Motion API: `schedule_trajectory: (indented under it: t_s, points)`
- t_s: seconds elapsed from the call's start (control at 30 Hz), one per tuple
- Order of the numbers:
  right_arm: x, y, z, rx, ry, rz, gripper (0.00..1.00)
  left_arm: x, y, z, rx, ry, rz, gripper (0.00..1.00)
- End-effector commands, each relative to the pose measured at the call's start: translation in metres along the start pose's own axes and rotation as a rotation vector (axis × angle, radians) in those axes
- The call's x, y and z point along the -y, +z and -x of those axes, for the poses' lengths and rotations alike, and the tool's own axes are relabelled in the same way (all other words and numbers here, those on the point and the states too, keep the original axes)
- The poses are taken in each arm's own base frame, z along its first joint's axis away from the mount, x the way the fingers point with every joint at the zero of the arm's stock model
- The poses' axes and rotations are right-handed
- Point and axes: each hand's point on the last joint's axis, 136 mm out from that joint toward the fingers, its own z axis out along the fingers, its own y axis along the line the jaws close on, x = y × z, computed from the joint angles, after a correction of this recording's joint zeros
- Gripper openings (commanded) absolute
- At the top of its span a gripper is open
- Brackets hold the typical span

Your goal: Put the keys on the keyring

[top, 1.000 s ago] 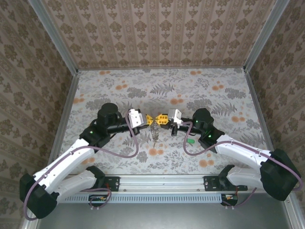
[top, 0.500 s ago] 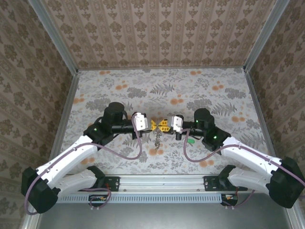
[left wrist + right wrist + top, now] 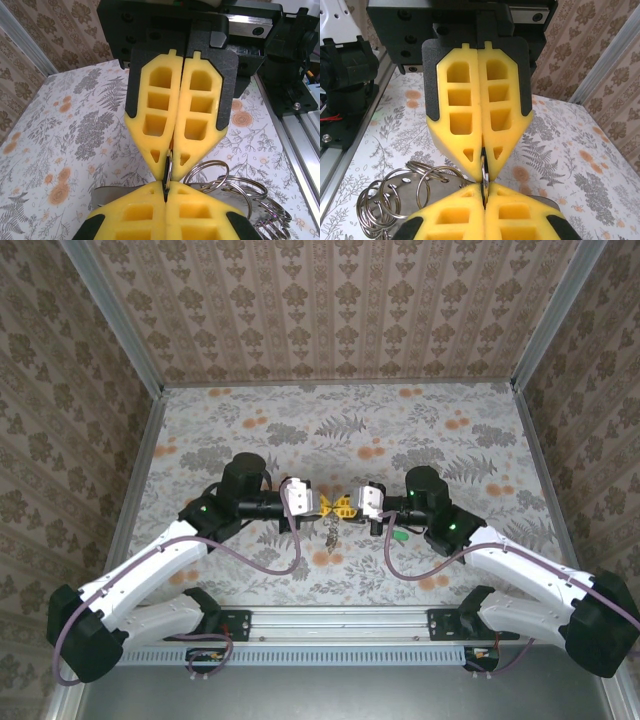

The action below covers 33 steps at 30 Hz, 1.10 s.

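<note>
My left gripper (image 3: 332,507) and right gripper (image 3: 347,506) meet tip to tip above the middle of the table. Both are shut on the same thin metal keyring (image 3: 169,169), seen edge-on between the yellow pads (image 3: 483,172). In the left wrist view my own fingertips (image 3: 165,186) are at the bottom and the right gripper (image 3: 170,161) faces them. A bunch of metal rings (image 3: 240,192) and a flat metal piece (image 3: 407,200) hang from the held ring. From above they show as a dangling cluster (image 3: 327,530). What looks like a green-headed key (image 3: 399,535) lies on the table.
The floral table (image 3: 330,430) is walled by patterned panels with metal corner posts (image 3: 130,320). Purple cables (image 3: 270,560) loop under both arms. The aluminium base rail (image 3: 340,620) runs along the near edge.
Both wrists have turned level and the meeting point has shifted slightly toward the near edge. The left arm has swung right. The hanging bunch moved along with the grippers.
</note>
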Motion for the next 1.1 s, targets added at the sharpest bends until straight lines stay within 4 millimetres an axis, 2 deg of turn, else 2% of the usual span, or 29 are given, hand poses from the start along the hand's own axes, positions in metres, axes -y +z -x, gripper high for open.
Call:
schedule_trajectory:
  t_s: [0.0,0.17,0.23,0.33,0.4,0.47,0.5,1.07]
  points:
    - [0.002,0.0,0.013,0.013,-0.016,0.013,0.13,0.001,-0.006,0.03,0.071,0.076,-0.024,0.0]
    - [0.005,0.001,0.009,-0.026,-0.018,0.008,0.13,0.001,-0.006,0.025,0.037,0.054,-0.023,0.0]
    - [0.004,0.002,0.009,-0.032,-0.018,0.019,0.05,0.0,-0.005,0.024,0.027,0.044,-0.022,0.0]
    - [0.004,0.004,0.01,-0.028,-0.013,0.029,0.04,0.001,-0.004,0.021,0.018,0.033,-0.03,0.0]
    - [0.005,0.005,0.011,-0.023,-0.012,0.029,0.05,0.001,-0.004,0.02,0.009,0.027,-0.033,0.0]
    - [0.006,0.005,0.011,-0.024,-0.013,0.027,0.15,0.0,-0.004,0.02,0.006,0.025,-0.033,0.0]
    - [0.006,0.005,0.011,-0.024,-0.012,0.025,0.17,0.0,-0.004,0.02,0.006,0.026,-0.03,0.0]
    - [0.008,-0.001,0.009,-0.056,-0.06,0.001,0.18,-0.002,-0.003,0.016,-0.016,0.004,-0.031,0.0]
